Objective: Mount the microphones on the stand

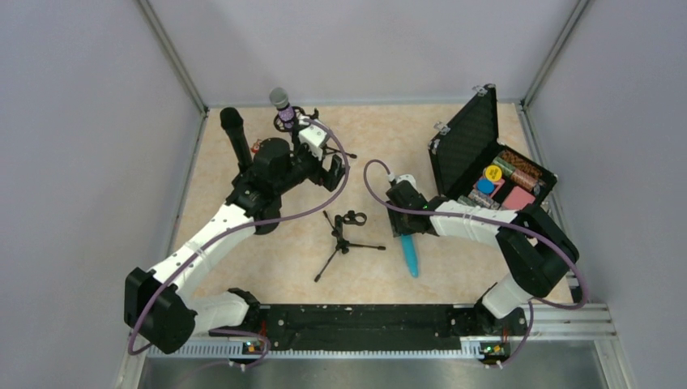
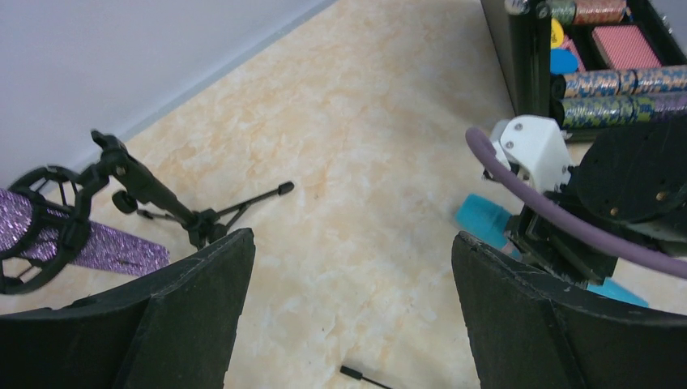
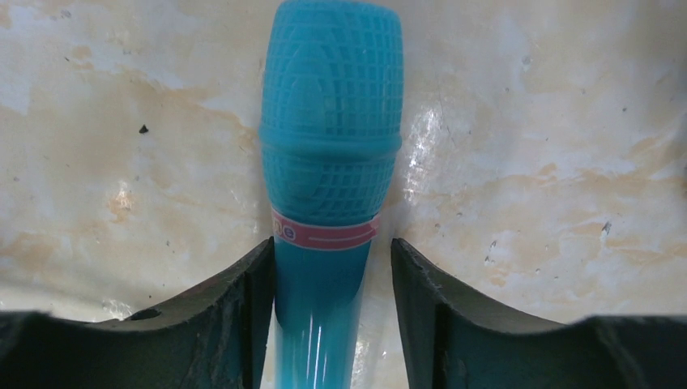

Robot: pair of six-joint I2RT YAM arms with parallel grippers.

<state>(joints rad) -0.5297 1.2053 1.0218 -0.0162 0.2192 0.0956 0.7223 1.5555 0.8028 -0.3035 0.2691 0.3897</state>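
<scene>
The turquoise microphone (image 3: 330,121) lies on the table (image 1: 411,253). My right gripper (image 3: 330,243) is open astride its handle just below the head: the left finger (image 3: 243,308) touches it and a gap shows at the right finger. The glittery purple microphone (image 1: 279,100) sits in a stand's ring clip (image 2: 40,227) at the back left. Next to it a black microphone (image 1: 235,134) stands upright, its base hidden by my left arm. A small black tripod stand (image 1: 344,237) with a bare clip is in the middle. My left gripper (image 2: 352,239) hangs wide open over bare table, holding nothing.
An open black case (image 1: 470,142) with poker chips and cards stands at the back right, also in the left wrist view (image 2: 526,57). Grey walls close in the table on three sides. A tripod leg tip (image 2: 356,374) shows below my left gripper.
</scene>
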